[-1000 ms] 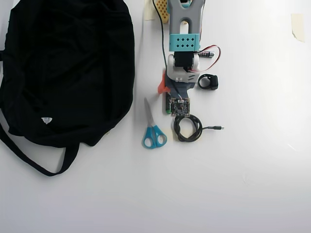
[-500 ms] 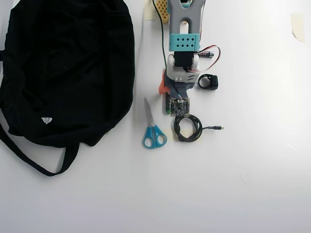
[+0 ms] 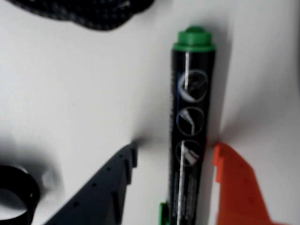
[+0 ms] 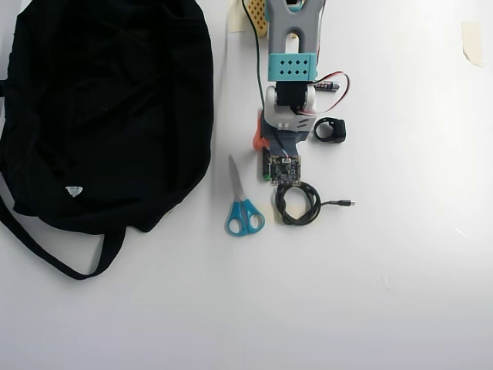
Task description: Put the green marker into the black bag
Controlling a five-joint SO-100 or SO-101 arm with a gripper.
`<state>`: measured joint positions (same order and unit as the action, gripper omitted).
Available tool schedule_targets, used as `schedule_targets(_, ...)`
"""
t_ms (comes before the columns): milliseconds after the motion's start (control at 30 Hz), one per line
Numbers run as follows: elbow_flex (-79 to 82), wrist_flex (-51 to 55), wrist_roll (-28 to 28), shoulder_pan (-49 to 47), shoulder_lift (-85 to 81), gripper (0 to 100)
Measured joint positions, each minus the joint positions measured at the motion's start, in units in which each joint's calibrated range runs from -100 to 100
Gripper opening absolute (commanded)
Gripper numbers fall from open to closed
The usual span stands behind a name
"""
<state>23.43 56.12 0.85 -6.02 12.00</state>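
The green marker (image 3: 192, 131) lies flat on the white table, its dark barrel with white print running up the wrist view to a green end. My gripper (image 3: 174, 150) is partly open and straddles it. The orange finger (image 3: 234, 187) is just off the barrel's right side, and the black finger (image 3: 108, 187) stands a gap away on the left. In the overhead view my arm (image 4: 291, 77) covers the marker except for a green bit (image 4: 264, 176). The black bag (image 4: 100, 108) lies far left, with its strap (image 4: 69, 266) trailing below it.
Blue-handled scissors (image 4: 243, 204) lie just left of the arm. A coiled black cable (image 4: 296, 204) sits below the wrist and shows at the wrist view's top (image 3: 93, 11). A black ring (image 4: 330, 129) lies right of the arm.
The orange finger has drawn slightly inward toward the arm in the overhead view. Everything else stays put.
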Motion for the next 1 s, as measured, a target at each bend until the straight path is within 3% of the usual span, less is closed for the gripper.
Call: schedule_targets(1000,0.0,0.0,0.3,0.0,-0.1,8)
